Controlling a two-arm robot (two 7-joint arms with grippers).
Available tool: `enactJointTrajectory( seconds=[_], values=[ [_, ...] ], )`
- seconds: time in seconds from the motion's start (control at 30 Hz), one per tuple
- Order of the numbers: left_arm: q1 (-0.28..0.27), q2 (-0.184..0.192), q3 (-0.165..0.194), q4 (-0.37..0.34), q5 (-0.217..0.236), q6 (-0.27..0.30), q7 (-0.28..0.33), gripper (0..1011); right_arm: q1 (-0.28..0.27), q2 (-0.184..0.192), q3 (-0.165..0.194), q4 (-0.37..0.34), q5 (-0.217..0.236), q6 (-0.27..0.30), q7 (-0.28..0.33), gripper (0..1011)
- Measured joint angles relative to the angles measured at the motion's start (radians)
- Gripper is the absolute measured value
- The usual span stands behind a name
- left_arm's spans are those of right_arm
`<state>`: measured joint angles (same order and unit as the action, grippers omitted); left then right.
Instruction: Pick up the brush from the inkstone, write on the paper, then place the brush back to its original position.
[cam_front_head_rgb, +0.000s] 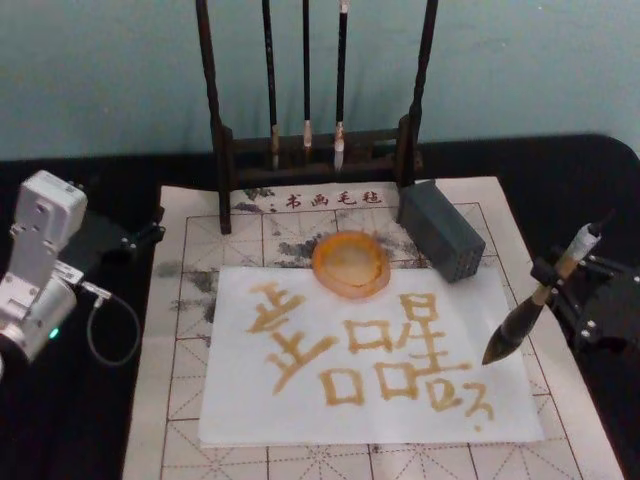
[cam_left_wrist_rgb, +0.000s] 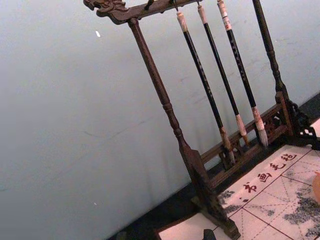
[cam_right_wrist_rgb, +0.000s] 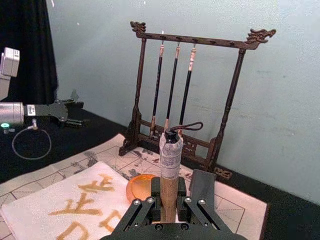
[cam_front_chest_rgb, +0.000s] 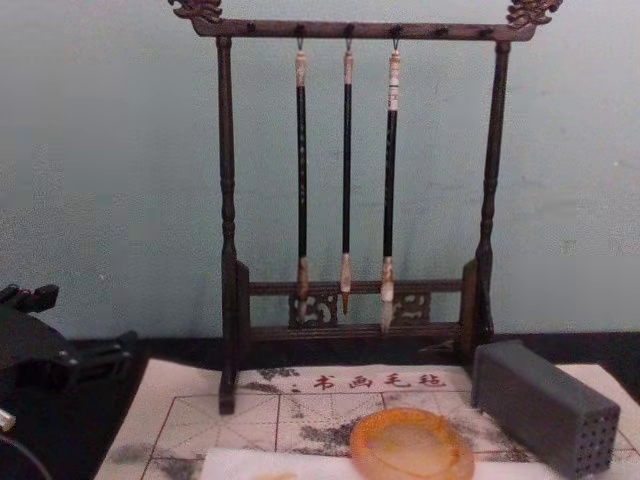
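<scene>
**Brush (cam_front_head_rgb: 518, 325) held in right gripper, at the paper's right edge**

You've got the right gripper (cam_front_head_rgb: 548, 272) at the right side of the mat (cam_front_head_rgb: 180, 400), fingers (cam_right_wrist_rgb: 142, 210) clamped on the brush's pale upper handle. The brush is tilted: dark tip down and toward the paper (cam_front_head_rgb: 300, 405), taped top end up and away to the right. The tip sits over the paper's right edge, just beside the last ochre strokes. Can't tell if it touches.

The inkstone (cam_front_head_rgb: 350, 265) holds no brush. It lies on the mat at the paper's far edge, its near rim overlapping the sheet, with the grey block (cam_front_head_rgb: 442, 232) just to its right. The brush rack (cam_front_head_rgb: 310, 150) behind carries three thin brushes (cam_front_head_rgb: 306, 75).

The left gripper (cam_front_head_rgb: 150, 230) is over the black counter (cam_front_head_rgb: 90, 420), left of the mat, well apart from the paper. It's open.
</scene>
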<state>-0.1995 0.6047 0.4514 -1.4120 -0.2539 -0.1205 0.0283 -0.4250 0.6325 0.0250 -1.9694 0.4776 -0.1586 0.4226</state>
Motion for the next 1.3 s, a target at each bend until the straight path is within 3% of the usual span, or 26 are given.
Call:
enactJointTrajectory(
  seconds=[0.5, 0.97, 1.3],
  values=[
    [0.000, 0.000, 0.000, 0.000, 0.000, 0.000, 0.000, 1001, 0.018, -0.038, -0.006, 0.015, -0.073, -0.018, 0.006, 198],
    [0.000, 0.000, 0.000, 0.000, 0.000, 0.000, 0.000, 1001, -0.049, -0.037, 0.043, -0.025, -0.055, -0.035, 0.036, 198],
    [0.000, 0.000, 0.000, 0.000, 0.000, 0.000, 0.000, 1001, -0.058, -0.037, 0.042, -0.022, -0.062, -0.034, 0.040, 198]
  ],
)
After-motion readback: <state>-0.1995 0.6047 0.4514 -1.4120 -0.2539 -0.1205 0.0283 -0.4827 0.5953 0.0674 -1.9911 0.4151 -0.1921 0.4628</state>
